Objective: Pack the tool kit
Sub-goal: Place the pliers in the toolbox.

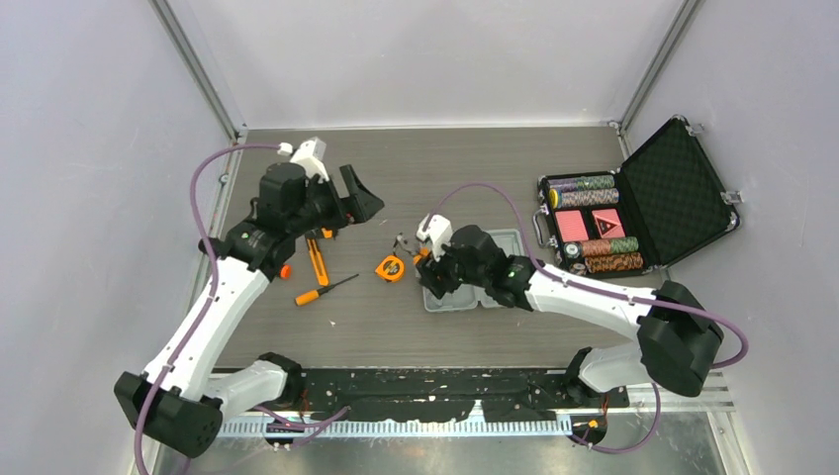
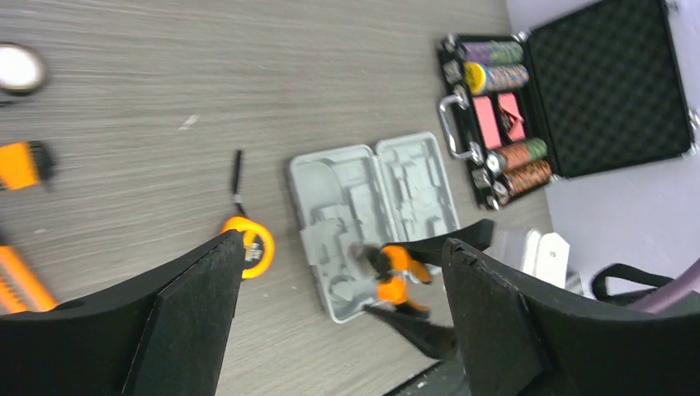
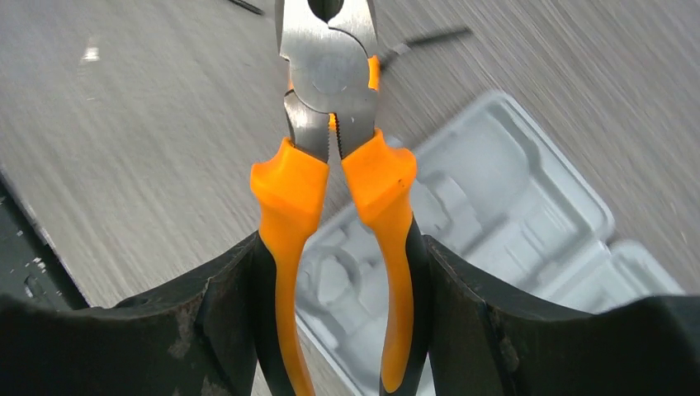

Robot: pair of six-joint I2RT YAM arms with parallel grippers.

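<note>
The grey tool case [image 1: 507, 240] lies open at mid-table, partly under my right arm; it also shows as the case [image 2: 371, 198] and the case [image 3: 512, 190]. My right gripper [image 1: 427, 265] is shut on the handles of the orange-and-black pliers [image 3: 330, 165] and holds them just above the case's left half. In the right wrist view my right gripper [image 3: 338, 272] clamps both handles. The pliers [image 2: 396, 276] appear sharp. My left gripper [image 1: 368, 198] hovers open to the left, and in its own view the left gripper [image 2: 341, 256] holds nothing. An orange tape measure [image 1: 392, 267] lies left of the case, and a screwdriver [image 1: 322, 291] lies further left.
A black foam-lined case [image 1: 633, 213] with poker chips stands open at the right. A long orange tool [image 1: 317, 262] lies beneath my left arm. The enclosure walls close in at both sides and the back.
</note>
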